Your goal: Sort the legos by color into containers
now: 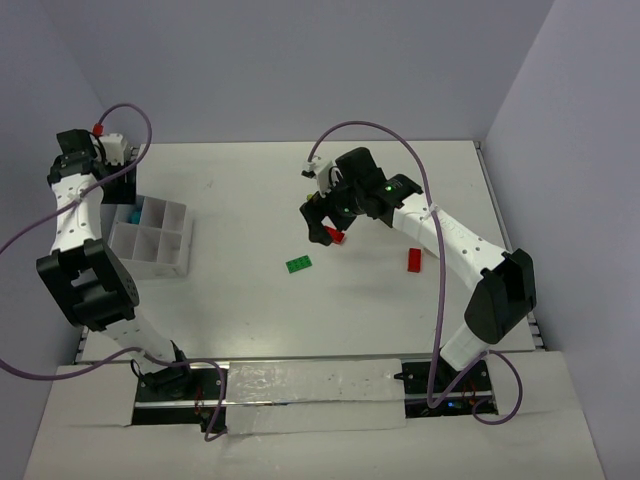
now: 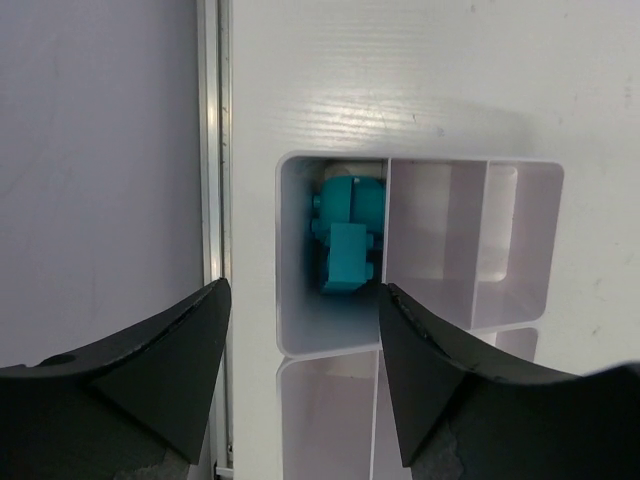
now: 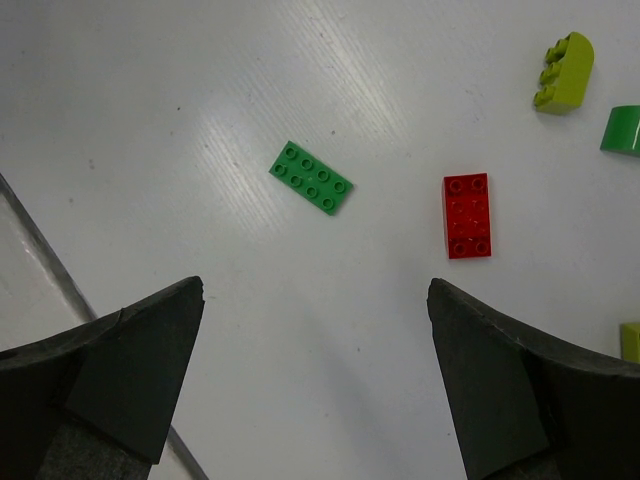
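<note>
The containers are one white gridded box (image 1: 165,240) at the table's left side. Two blue legos (image 2: 347,232) lie together in its far left corner compartment (image 2: 300,330), also seen from above as a blue patch (image 1: 133,213). My left gripper (image 2: 305,290) hangs open over that compartment, nothing between its fingers. My right gripper (image 3: 316,287) is open above bare table mid-table (image 1: 325,230). Beyond it lie a flat green lego (image 3: 311,178), a red lego (image 3: 467,215), a yellow-green lego (image 3: 563,72) and a green piece (image 3: 622,130) at the frame edge.
From above, a green lego (image 1: 298,264) lies mid-table, a red lego (image 1: 413,260) to its right and another red one (image 1: 336,236) beside the right gripper. A metal rail (image 2: 210,150) runs just left of the box. The other compartments in the left wrist view (image 2: 440,230) hold nothing visible.
</note>
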